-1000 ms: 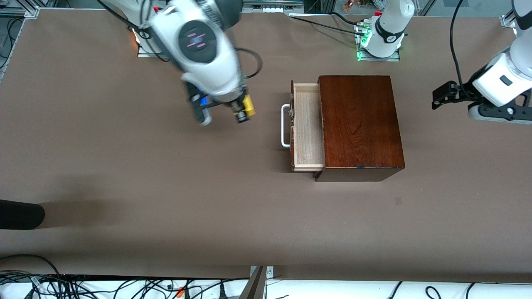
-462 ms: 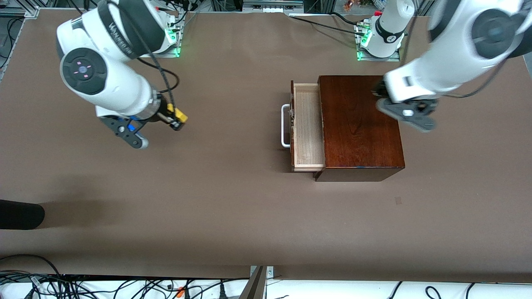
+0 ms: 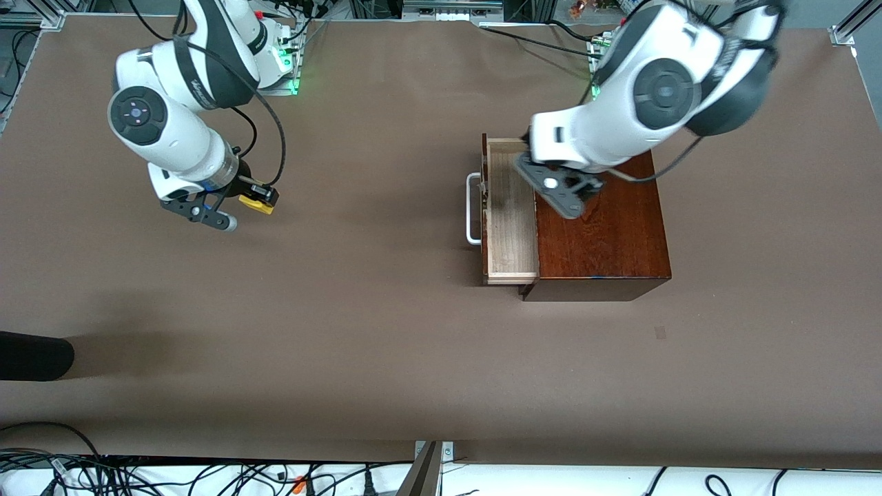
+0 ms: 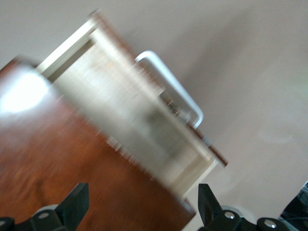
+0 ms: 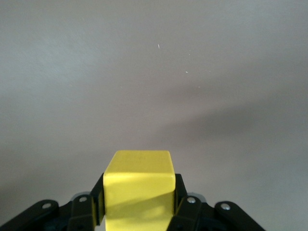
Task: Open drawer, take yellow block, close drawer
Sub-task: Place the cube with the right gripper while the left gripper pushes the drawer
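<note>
The drawer (image 3: 511,220) of the dark reddish-brown wooden box (image 3: 606,241) stands pulled out, its pale inside bare, with its white handle (image 3: 473,209) toward the right arm's end. My left gripper (image 3: 555,187) is open and empty over the seam between box top and drawer. In the left wrist view its fingers (image 4: 77,204) are spread wide above the box top (image 4: 57,163), with the drawer (image 4: 134,110) and handle (image 4: 173,89) ahead. My right gripper (image 3: 264,200) is shut on the yellow block (image 3: 255,202), well above bare table near the right arm's end. The block (image 5: 138,185) fills the right gripper (image 5: 138,204).
A dark rounded object (image 3: 34,355) pokes in at the table's edge at the right arm's end, nearer the camera. Cables (image 3: 207,475) lie below the table's near edge. The arm bases (image 3: 630,83) stand along the top edge.
My right arm has carried the yellow block away from the drawer toward its own end and lower. My left arm has swung in from its end to over the box and drawer.
</note>
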`<state>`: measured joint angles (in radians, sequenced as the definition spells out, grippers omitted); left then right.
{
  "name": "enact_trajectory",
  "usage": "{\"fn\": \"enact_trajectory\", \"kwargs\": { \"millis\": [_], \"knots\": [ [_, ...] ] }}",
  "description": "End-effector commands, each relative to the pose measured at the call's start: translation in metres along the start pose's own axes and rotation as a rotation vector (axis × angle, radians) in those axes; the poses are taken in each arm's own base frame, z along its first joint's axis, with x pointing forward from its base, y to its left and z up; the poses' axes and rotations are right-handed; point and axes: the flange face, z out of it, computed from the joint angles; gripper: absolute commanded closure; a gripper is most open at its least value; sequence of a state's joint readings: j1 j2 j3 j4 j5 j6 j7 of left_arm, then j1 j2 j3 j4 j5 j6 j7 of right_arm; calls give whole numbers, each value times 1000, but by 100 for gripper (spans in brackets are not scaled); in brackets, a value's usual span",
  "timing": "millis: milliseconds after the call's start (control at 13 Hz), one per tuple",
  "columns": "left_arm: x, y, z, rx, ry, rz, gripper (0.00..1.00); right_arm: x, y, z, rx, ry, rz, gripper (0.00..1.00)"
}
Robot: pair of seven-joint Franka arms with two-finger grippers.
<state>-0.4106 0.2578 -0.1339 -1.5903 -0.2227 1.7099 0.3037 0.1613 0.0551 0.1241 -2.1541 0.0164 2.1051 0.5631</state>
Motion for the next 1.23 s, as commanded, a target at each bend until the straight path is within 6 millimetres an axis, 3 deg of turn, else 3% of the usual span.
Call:
{"fn": "enact_trajectory", "kwargs": {
  "millis": [0, 154, 308, 462, 769, 846, 1154],
  "knots": [
    [37, 40, 31, 9, 36, 194, 0, -15, 19, 53, 40, 45, -106, 100],
    [55, 46, 58, 22, 56, 405, 0, -14, 19, 89, 49, 53, -111, 100],
    [65, 39, 82, 27, 58, 593, 0, -14, 18, 121, 67, 80, -137, 100],
    [71, 43, 101, 26, 42, 726, 0, -14, 12, 144, 74, 82, -142, 100],
    [86, 100, 149, 123, -30, 881, 0, -28, -15, 153, 89, 76, -149, 100],
    [89, 105, 165, 121, -37, 888, 0, -33, -27, 152, 97, 79, -164, 100],
    [90, 110, 202, 211, -144, 932, 0, -36, -32, 168, 97, 67, -180, 100]
  ]
}}
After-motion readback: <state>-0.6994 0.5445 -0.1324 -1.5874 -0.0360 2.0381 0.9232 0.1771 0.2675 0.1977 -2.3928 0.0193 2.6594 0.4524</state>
